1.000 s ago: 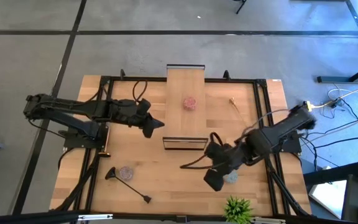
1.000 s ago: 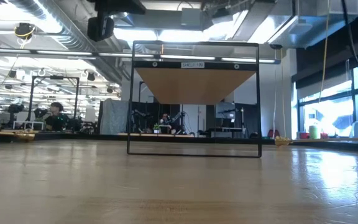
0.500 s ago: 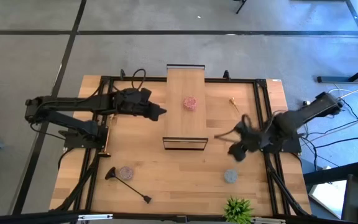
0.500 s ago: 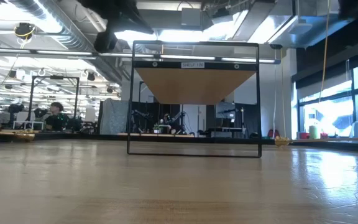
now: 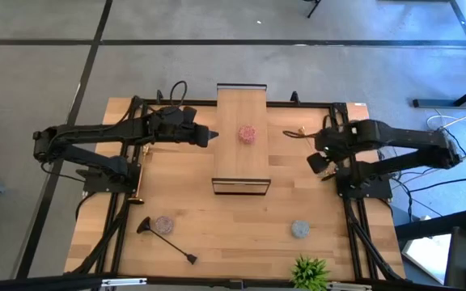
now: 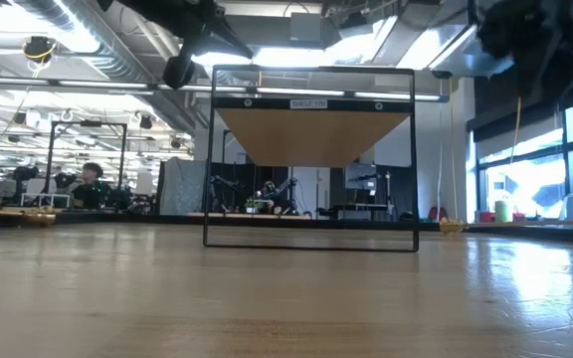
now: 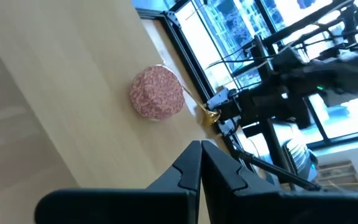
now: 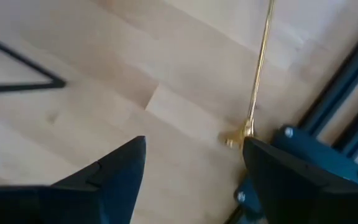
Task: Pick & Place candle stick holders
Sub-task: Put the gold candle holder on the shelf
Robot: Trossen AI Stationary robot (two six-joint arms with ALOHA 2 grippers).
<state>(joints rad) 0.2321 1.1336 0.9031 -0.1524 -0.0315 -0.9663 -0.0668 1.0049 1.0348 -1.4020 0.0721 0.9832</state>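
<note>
Wooden tabletop (image 5: 184, 210) with three candlesticks visible: two thin gold (image 8: 260, 68), one black (image 5: 167, 241).
Left gripper (image 7: 200, 163) pinched closed beside the shelf; right gripper (image 8: 191, 165) spread wide over a gold one.

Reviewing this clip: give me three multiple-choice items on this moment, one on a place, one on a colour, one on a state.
1. The black candlestick is:
A. upright at the table's middle
B. lying on the table's left part, by a pinkish disc
C. on the floor

2. The disc on the raised board is:
A. green
B. grey-blue
C. pink

3. The right claw is:
A. open, holding nothing
B. shut on a gold candlestick
C. shut and empty

Answers:
1 B: the high view shows it flat on the wood beside that disc.
2 C: it shows pink in the high and left wrist views.
3 A: the right wrist view shows its fingers wide apart, with a gold candlestick lying on the table beyond.
</note>
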